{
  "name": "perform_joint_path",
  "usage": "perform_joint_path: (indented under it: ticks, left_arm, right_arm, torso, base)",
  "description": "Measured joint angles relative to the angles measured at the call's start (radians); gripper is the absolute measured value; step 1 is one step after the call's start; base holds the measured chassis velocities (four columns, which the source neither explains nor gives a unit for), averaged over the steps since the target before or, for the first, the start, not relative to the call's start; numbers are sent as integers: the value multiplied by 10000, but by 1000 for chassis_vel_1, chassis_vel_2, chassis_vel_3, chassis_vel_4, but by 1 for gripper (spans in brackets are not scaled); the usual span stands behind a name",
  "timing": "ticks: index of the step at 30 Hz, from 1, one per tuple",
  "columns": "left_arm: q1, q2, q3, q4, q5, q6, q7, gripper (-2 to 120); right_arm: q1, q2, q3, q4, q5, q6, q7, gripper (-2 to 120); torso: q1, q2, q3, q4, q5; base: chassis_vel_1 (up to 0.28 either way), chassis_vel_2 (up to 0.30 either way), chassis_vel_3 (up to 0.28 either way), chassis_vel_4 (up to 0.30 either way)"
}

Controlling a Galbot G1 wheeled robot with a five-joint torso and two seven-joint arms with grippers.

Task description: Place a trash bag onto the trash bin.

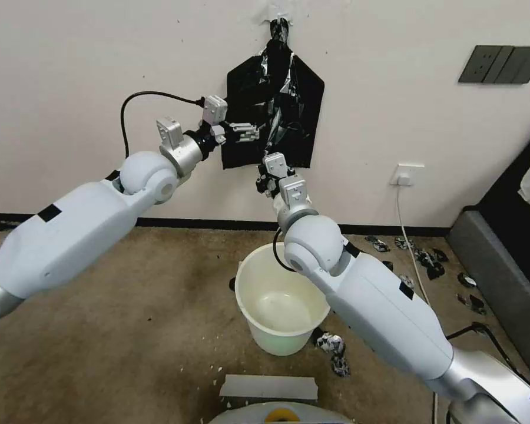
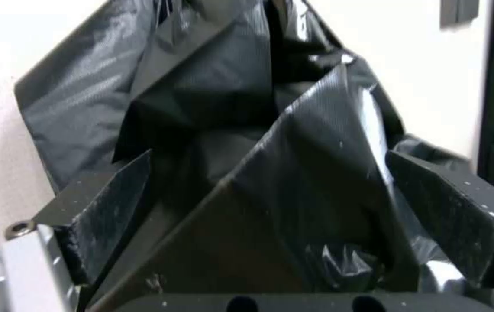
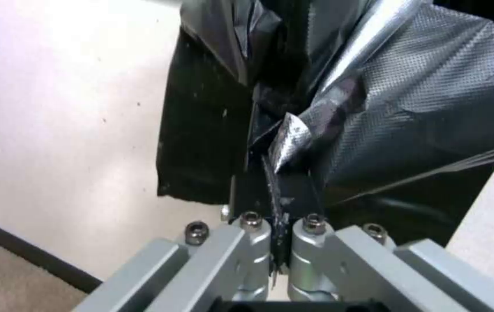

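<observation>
The trash bag point(image 1: 275, 112), glossy black with silvery glints, hangs from a hook on the wall. My left gripper point(image 1: 250, 131) is at the bag's left side at mid height. In the left wrist view that gripper point(image 2: 267, 160) stands open, with folds of the bag point(image 2: 293, 143) lying between its fingers point(image 2: 114, 195). My right gripper point(image 1: 266, 174) is at the bag's lower edge. In the right wrist view it point(image 3: 276, 177) is shut on a pinch of the bag point(image 3: 397, 86). The cream-white trash bin point(image 1: 277, 341) stands upright on the floor below, under the right arm.
Black plastic scraps point(image 1: 430, 262) litter the floor at the right, and a crumpled one point(image 1: 334, 347) lies beside the bin. A wall outlet point(image 1: 407, 175) with a white cable is to the right. Dark furniture point(image 1: 500, 282) lines the right side. A white strip point(image 1: 269, 387) lies near my base.
</observation>
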Motion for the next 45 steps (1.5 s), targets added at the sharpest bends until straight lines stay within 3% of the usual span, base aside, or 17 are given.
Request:
perform_joint_path:
  ticks: [16,26,33,35,37,45]
  left_arm:
    - [-1034,-347,883,673,269,329,-519,88]
    - [-2048,-569,1787,908,178,450,-313,95]
    - [-2174,-530,2047,992,223,627,-43,74]
    - [-2178,-484,2117,999,236,668,-25,62]
    - [-2178,-466,2126,999,240,689,-24,59]
    - [-2041,-342,1980,947,258,728,-98,25]
  right_arm:
    - [-91,-11,24,-3,3,186,-31,0]
    - [-85,-14,69,0,3,214,-36,0]
    - [-122,-43,87,57,1,249,-37,0]
    - [-122,-44,90,83,0,256,-37,0]
    - [-122,-44,90,93,0,258,-37,0]
    - [-122,-40,89,106,-10,400,-41,0]
  torso:
    - [0,0,-1,-1,-1]
    - [0,0,-1,-3,3]
    - [0,0,-1,-2,0]
    - [0,0,-1,-2,0]
    - [0,0,-1,-2,0]
    - [-1,1,-1,-2,0]
  base:
    - [0,0,0,0]
    - [0,0,0,0]
    - [0,0,0,0]
    - [0,0,0,0]
    - [0,0,0,0]
    - [0,0,0,0]
